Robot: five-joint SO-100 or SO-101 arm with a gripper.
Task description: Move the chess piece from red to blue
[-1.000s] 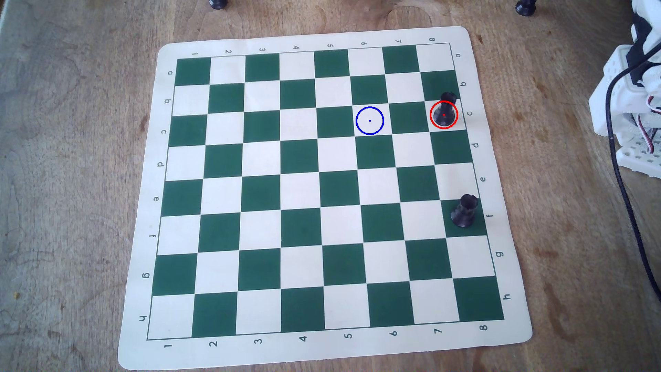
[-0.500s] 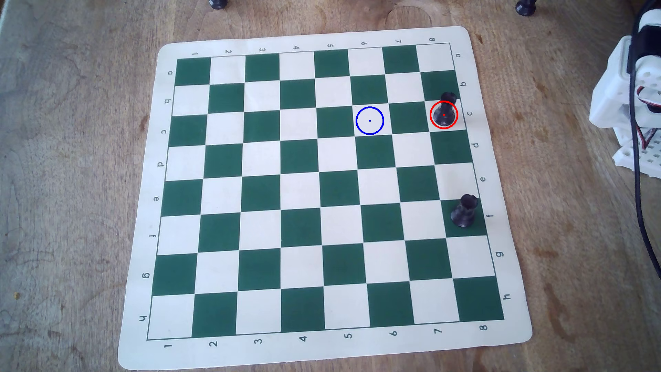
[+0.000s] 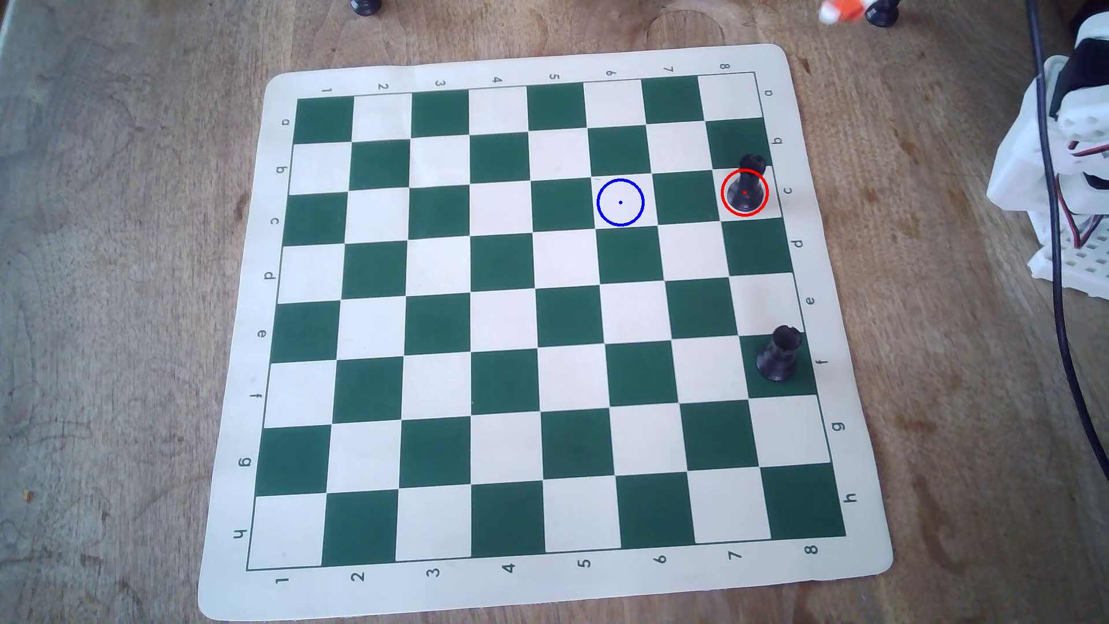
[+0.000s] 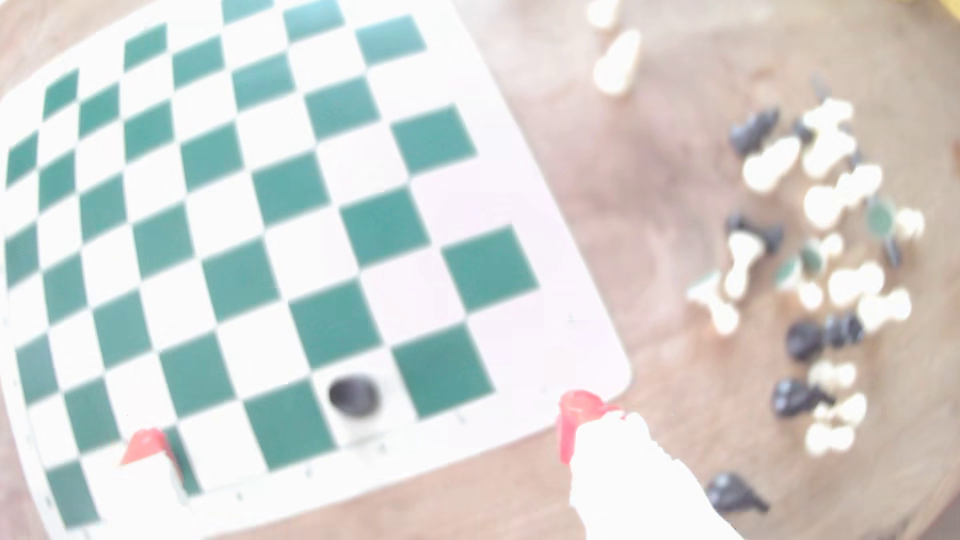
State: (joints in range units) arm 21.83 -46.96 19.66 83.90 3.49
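Bare squares all around the blue circle (image 3: 620, 202); second rook (image 3: 779, 354) well apart, toward the near-right edge.

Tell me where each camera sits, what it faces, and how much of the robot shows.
Overhead view: fixed above, looking down on the chessboard; the white arm shows at the right edge.
Wrist view: rides the arm, looking down at a slant over the board's corner; the red-tipped fingers of the open gripper show at the bottom.
Both show the chess piece on the board.
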